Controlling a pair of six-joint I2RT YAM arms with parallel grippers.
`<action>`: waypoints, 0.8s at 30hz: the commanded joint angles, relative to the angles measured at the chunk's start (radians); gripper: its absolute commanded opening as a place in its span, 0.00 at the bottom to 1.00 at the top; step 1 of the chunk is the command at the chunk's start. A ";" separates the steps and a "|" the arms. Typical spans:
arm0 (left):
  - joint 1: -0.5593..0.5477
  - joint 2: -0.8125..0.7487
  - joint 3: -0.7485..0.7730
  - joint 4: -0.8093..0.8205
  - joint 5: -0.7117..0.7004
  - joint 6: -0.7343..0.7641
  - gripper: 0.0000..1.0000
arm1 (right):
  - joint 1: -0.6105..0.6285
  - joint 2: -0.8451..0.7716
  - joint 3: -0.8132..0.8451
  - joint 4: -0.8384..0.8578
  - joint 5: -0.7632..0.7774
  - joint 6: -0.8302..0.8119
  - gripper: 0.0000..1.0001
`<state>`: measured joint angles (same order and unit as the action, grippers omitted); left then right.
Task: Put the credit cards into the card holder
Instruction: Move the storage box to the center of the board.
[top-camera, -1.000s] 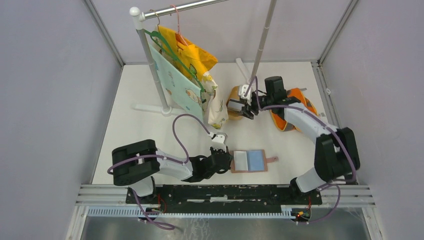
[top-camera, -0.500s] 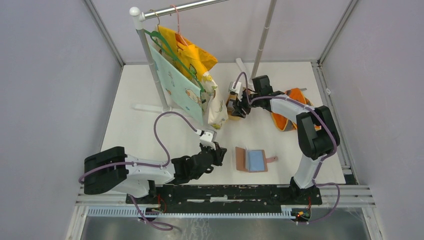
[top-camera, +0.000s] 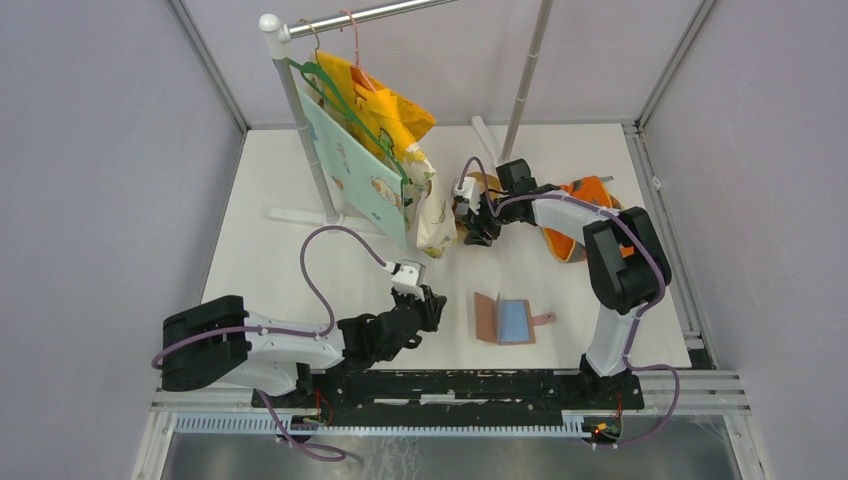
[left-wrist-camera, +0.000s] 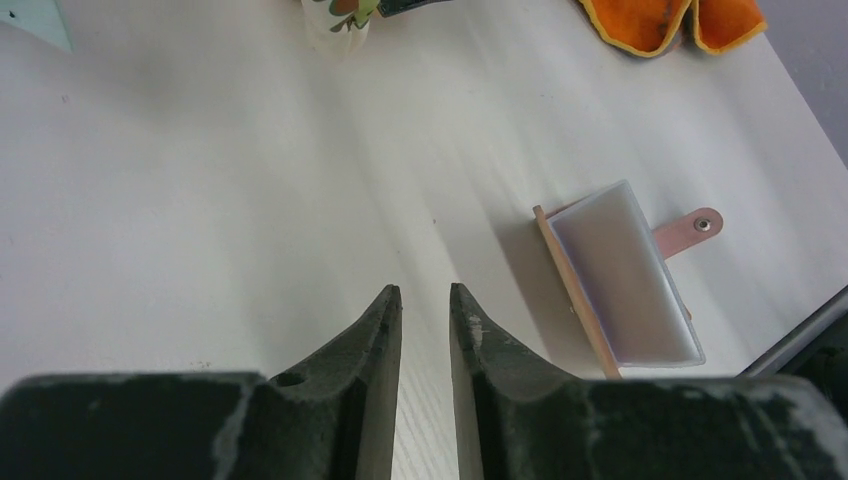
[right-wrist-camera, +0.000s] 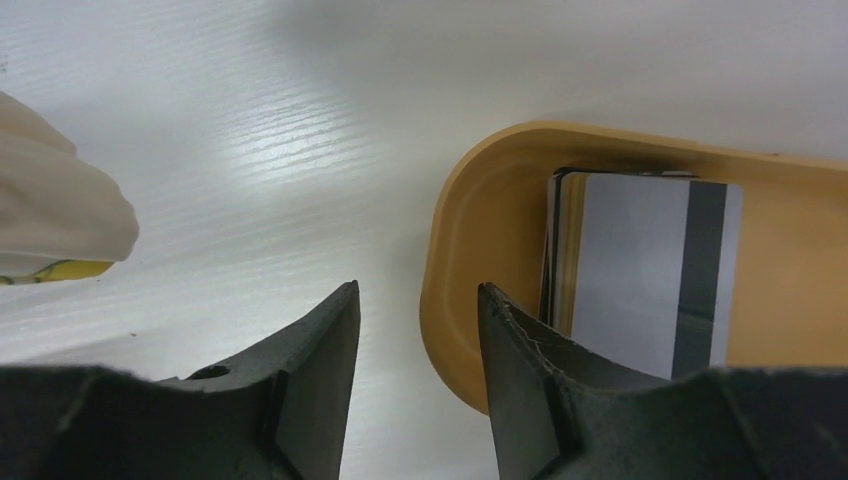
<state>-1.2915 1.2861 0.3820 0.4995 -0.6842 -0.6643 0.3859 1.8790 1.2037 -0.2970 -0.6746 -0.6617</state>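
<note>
Left gripper (top-camera: 432, 297), seen from overhead, hangs low just left of the card holder (top-camera: 508, 320), which lies partly unfolded on the table (top-camera: 290, 260). The right gripper (top-camera: 472, 228) reaches down beside the hanging garments (top-camera: 380, 130). In the left wrist view the jaws stand slightly parted, holding nothing. In the right wrist view the jaws are apart and empty, straddling the tan dish (right-wrist-camera: 455, 250) rim. The credit cards (right-wrist-camera: 640, 260) lie stacked inside.

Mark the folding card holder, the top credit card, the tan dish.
Reddish-brown leather-like folding card holder (left-wrist-camera: 625, 280): left wrist view, on its pale inner pocket.
Grey striped plastic credit card (right-wrist-camera: 630, 270): right wrist view, on its grey face.
Tan oval shallow dish (right-wrist-camera: 448, 250): right wrist view, on its left rim.
</note>
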 joint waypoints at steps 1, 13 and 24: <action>0.001 -0.029 -0.009 0.021 -0.055 0.019 0.31 | 0.014 -0.029 -0.017 -0.047 -0.009 -0.061 0.51; 0.002 -0.050 -0.035 0.051 -0.036 -0.002 0.34 | 0.087 -0.140 -0.154 -0.158 -0.085 -0.163 0.47; 0.002 -0.197 -0.160 0.122 -0.005 -0.068 0.40 | 0.224 -0.286 -0.313 -0.202 -0.207 -0.209 0.53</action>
<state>-1.2915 1.1431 0.2588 0.5339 -0.6926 -0.6708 0.5636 1.6634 0.9195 -0.4526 -0.7780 -0.8417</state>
